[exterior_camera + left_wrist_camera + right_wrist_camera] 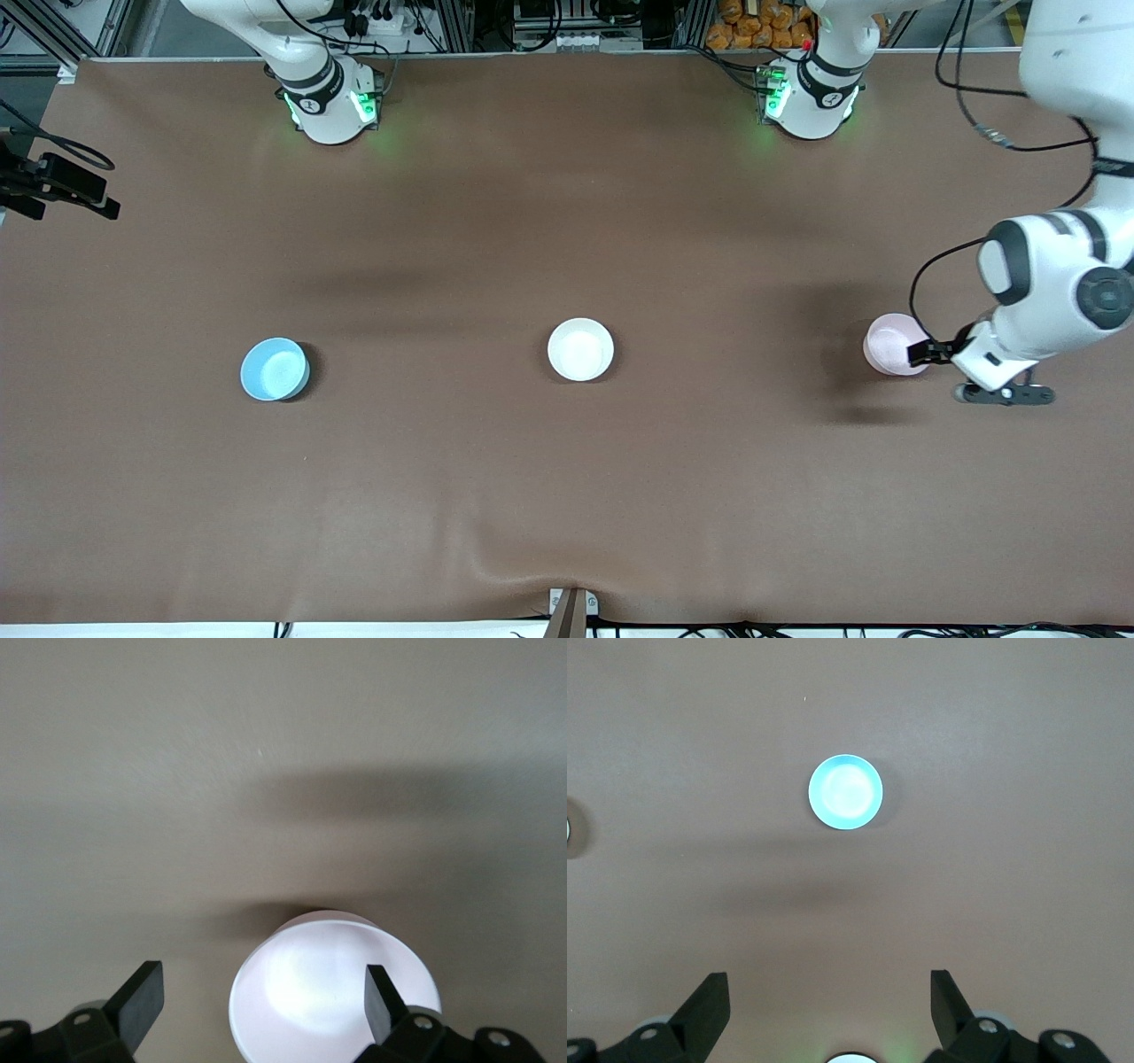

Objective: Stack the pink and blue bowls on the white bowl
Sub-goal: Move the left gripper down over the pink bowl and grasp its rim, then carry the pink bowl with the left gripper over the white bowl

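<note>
1. The pink bowl (890, 344) sat upright on the brown counter (567, 496) at the left arm's end, in a row with the other two bowls and well apart from them.
2. The white bowl (580, 349) stood at the middle of the counter; the blue bowl (275, 369) stood toward the right arm's end. All three were empty.
3. The left claw (932, 352) was at the pink bowl's rim on the side away from the white bowl. Its fingers (381, 1003) were spread wide and gripped nothing; in the left wrist view one finger lay over the bowl's inside and the other over bare counter beside it.
4. The right claw (828, 1005) waited high over the counter, fingers wide apart and empty, with the blue bowl (845, 792) well below it.
</note>
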Tool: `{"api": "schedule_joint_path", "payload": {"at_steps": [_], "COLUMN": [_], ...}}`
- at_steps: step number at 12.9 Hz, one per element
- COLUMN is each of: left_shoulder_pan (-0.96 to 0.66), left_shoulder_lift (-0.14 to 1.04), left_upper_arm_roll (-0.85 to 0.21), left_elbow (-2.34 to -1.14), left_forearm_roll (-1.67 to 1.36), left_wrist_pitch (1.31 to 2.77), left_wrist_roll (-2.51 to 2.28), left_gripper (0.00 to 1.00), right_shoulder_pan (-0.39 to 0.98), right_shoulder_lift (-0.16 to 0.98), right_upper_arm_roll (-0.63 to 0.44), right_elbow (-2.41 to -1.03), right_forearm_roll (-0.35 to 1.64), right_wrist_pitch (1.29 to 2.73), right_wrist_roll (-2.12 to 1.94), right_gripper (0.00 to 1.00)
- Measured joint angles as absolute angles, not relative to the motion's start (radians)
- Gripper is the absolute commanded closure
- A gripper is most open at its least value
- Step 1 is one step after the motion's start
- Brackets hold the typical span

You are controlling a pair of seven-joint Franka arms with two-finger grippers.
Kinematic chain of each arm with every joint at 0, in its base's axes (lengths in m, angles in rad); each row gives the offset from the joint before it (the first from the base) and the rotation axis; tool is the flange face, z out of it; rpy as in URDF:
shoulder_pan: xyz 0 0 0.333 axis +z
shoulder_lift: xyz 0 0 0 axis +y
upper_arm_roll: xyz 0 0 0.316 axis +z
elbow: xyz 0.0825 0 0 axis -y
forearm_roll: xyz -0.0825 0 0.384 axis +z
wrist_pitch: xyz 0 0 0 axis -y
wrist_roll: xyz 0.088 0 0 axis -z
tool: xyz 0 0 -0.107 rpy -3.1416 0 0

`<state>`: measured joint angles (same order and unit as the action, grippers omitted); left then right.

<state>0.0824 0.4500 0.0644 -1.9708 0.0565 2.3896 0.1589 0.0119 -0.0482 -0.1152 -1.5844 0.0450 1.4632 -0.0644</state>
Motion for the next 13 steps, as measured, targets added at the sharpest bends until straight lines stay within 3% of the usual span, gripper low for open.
{"api": "schedule_joint_path", "payload": {"at_steps": [3, 7, 8, 9, 10, 13], "left_shoulder_pan": [0.115, 0.154, 0.154, 0.154, 0.154, 0.154], "left_shoulder_lift": [0.476, 0.472, 0.472, 0.473, 0.473, 0.473], "left_upper_arm_roll": [0.064, 0.063, 0.059, 0.052, 0.047, 0.044], "left_elbow": [-1.986, -1.995, -2.000, -2.005, -2.009, -2.012], "left_forearm_roll": [0.056, 0.056, 0.056, 0.056, 0.056, 0.056], "left_wrist_pitch": [2.415, 2.415, 2.415, 2.415, 2.415, 2.415], "left_wrist_roll": [0.240, 0.329, 0.329, 0.329, 0.329, 0.329], "left_gripper": [0.00, 0.41, 0.56, 0.83, 1.00, 1.00], "right_shoulder_pan": [0.012, 0.012, 0.012, 0.012, 0.012, 0.012], "right_shoulder_lift": [-0.048, -0.048, -0.048, -0.048, -0.048, -0.048], "right_upper_arm_roll": [-0.115, -0.115, -0.115, -0.115, -0.115, -0.115], "right_elbow": [-1.584, -1.584, -1.584, -1.584, -1.584, -1.584], "right_forearm_roll": [0.045, 0.045, 0.045, 0.045, 0.045, 0.045], "right_wrist_pitch": [1.463, 1.463, 1.463, 1.463, 1.463, 1.463], "right_wrist_roll": [-0.064, -0.064, -0.064, -0.064, -0.064, -0.064], "right_gripper": [0.00, 0.00, 0.00, 0.00, 0.00, 0.00]}}
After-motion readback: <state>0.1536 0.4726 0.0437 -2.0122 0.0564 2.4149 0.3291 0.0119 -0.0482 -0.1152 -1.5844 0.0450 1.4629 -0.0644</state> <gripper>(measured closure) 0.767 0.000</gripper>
